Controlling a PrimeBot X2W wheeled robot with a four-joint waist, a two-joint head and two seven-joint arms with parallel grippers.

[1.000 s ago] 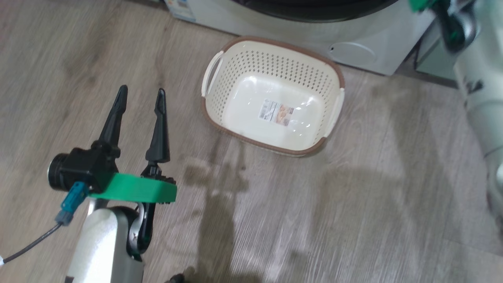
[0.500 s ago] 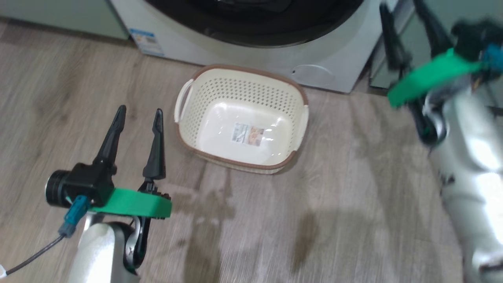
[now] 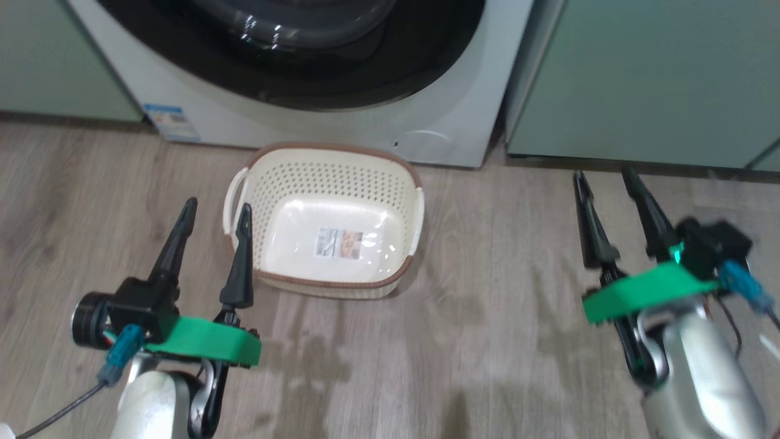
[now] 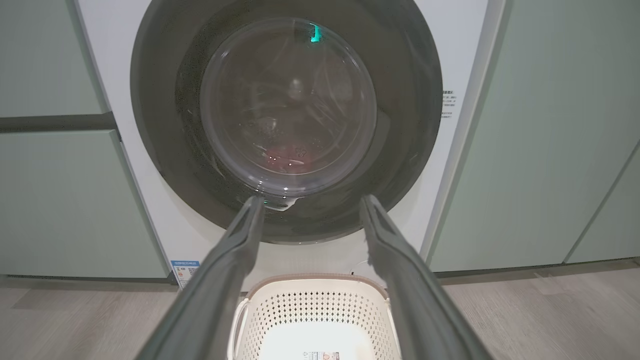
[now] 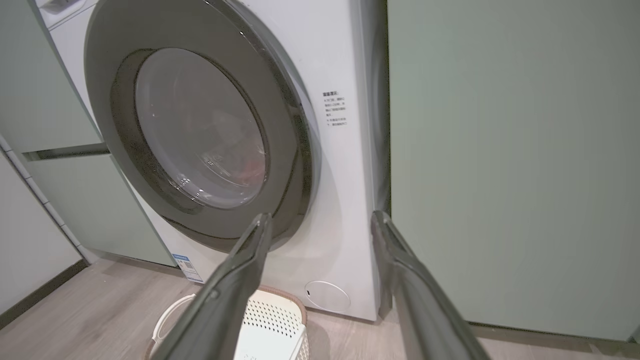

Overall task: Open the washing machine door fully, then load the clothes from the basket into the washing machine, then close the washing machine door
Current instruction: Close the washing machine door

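Observation:
The white washing machine (image 3: 469,85) stands ahead on the floor, and its black-ringed door (image 3: 292,73) is closed flat against the front (image 4: 285,105) (image 5: 200,130). Behind the glass shows a dim red patch, the clothes (image 4: 286,156). The cream basket (image 3: 329,183) sits on the floor just before the machine, with only a label on its floor (image 4: 315,305) (image 5: 272,315). My left gripper (image 3: 218,204) is open beside the basket's left handle, fingers pointing at the door (image 4: 312,199). My right gripper (image 3: 602,174) is open to the basket's right, holding nothing (image 5: 321,216).
Pale green cabinets flank the machine on the right (image 3: 640,79) and on the left (image 3: 49,61). A round cap (image 3: 423,146) and a blue sticker (image 3: 172,122) sit low on the machine's front. Wooden floor (image 3: 487,317) stretches between my arms.
The head camera has tilted up, so the basket and machine slid down the picture. My right arm came down from the upper right to the lower right. The left arm kept its pose.

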